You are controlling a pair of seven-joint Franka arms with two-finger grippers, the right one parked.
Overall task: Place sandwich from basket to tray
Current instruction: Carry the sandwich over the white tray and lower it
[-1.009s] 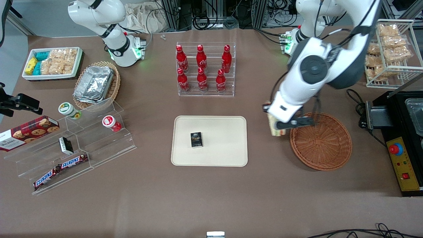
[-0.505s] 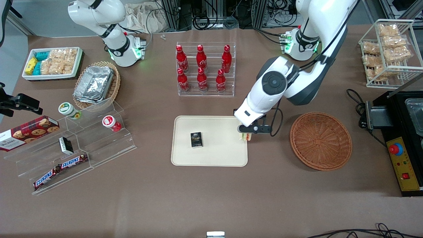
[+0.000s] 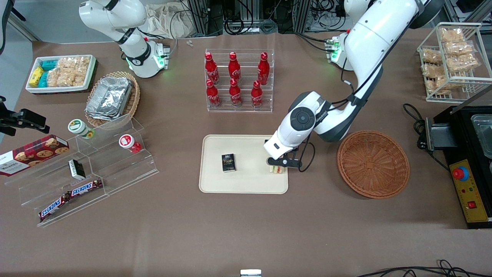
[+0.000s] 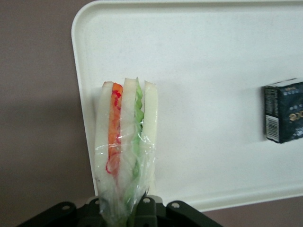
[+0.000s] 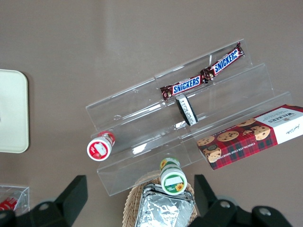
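Observation:
My left gripper (image 3: 277, 166) hangs low over the cream tray (image 3: 246, 184), at the tray's end nearest the basket, and is shut on the sandwich (image 3: 275, 169). In the left wrist view the sandwich (image 4: 125, 142) is a plastic-wrapped wedge of white bread with orange and green layers, standing out from the gripper (image 4: 127, 208) above the tray (image 4: 213, 56) near its rim. The reddish-brown woven basket (image 3: 373, 164) sits empty on the table, toward the working arm's end.
A small dark box (image 3: 228, 162) lies on the tray, toward the parked arm's end of it, also seen as the dark box (image 4: 284, 111). A clear rack of red cola bottles (image 3: 238, 80) stands farther from the front camera than the tray. Acrylic snack steps (image 3: 88, 169) lie toward the parked arm's end.
The gripper carried the sandwich from beside the basket's rim sideways to over the tray's near-basket end, and it has come lower.

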